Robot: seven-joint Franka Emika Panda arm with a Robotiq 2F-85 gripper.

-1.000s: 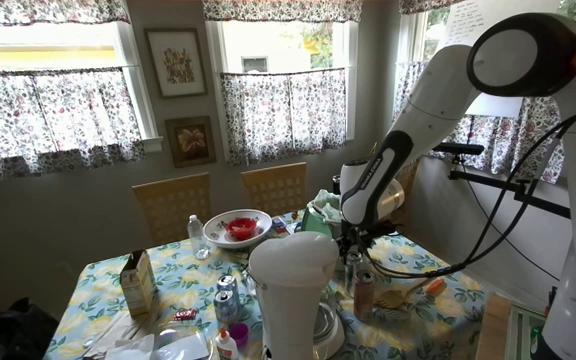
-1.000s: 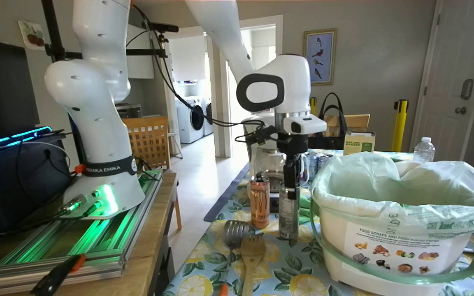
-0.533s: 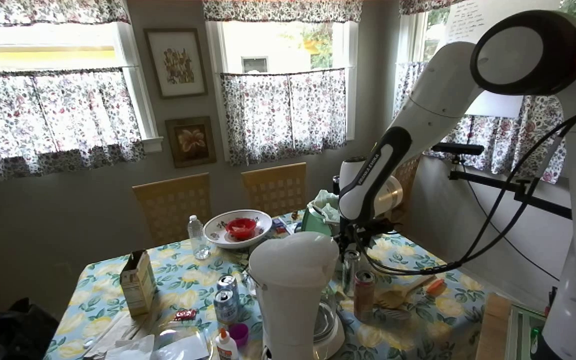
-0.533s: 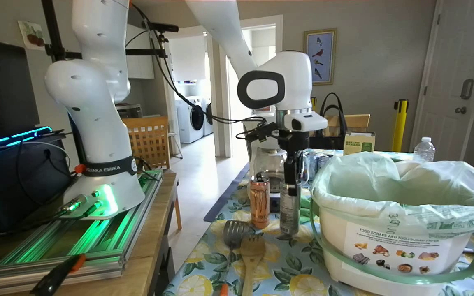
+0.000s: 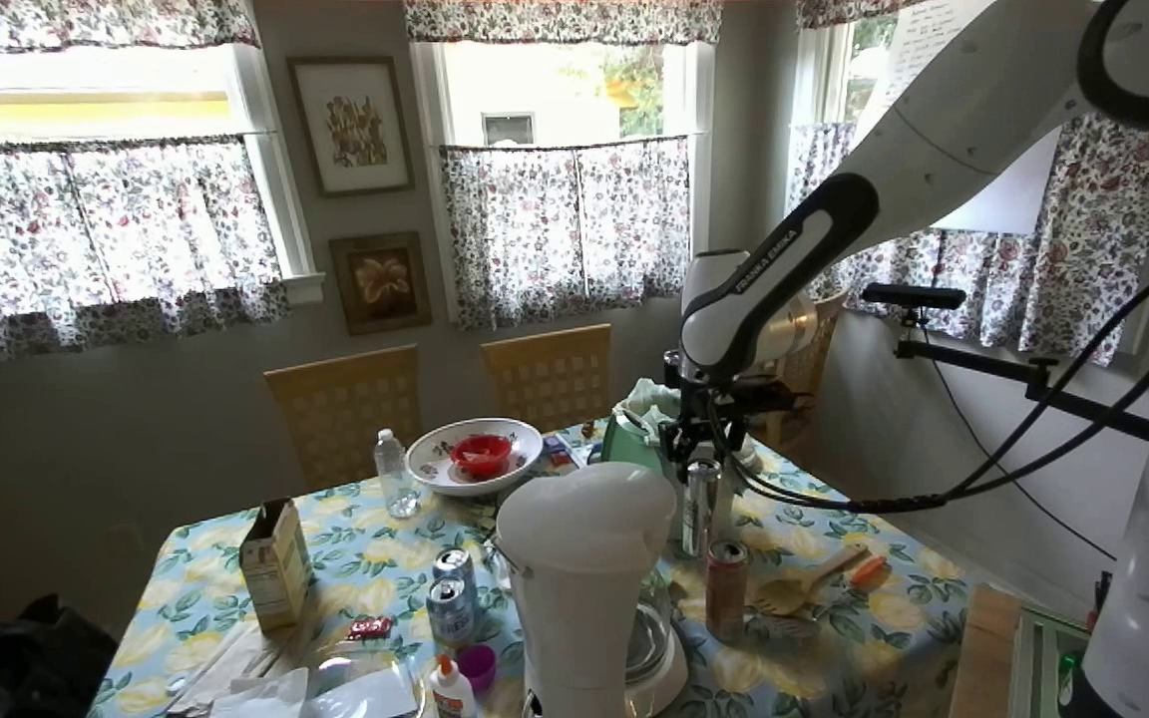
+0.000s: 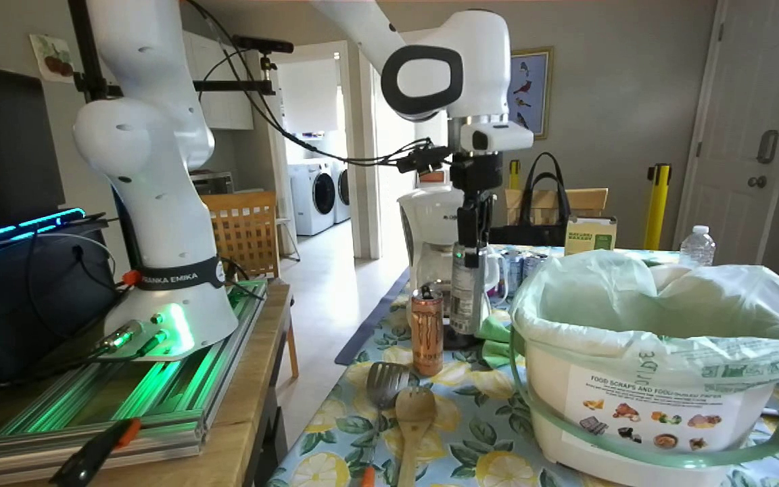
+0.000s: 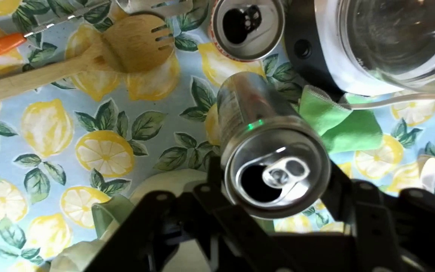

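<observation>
My gripper [image 6: 474, 247] is shut on a tall silver can [image 6: 465, 297] near its top and holds it upright above the table. The can also shows in an exterior view [image 5: 700, 514], below the gripper [image 5: 699, 454]. In the wrist view the open top of the silver can [image 7: 274, 151] sits between the two black fingers of the gripper [image 7: 274, 181]. An orange can [image 6: 427, 335] stands on the table close by; it also shows in the wrist view [image 7: 268, 32]. A white bin with a pale green bag [image 6: 660, 412] stands beside the held can.
A white coffee maker [image 5: 584, 548] with a glass carafe stands near the cans. A wooden fork [image 6: 414, 412] and a metal spatula [image 6: 384, 385] lie on the flowered tablecloth. A green cloth [image 7: 353, 128] lies by the coffee maker. A bowl [image 5: 435, 474] and a bottle [image 5: 395, 479] stand farther off.
My gripper has risen with the silver can in it, mostly in the last half second. The can's bottom has come up off the table. The other things have not moved.
</observation>
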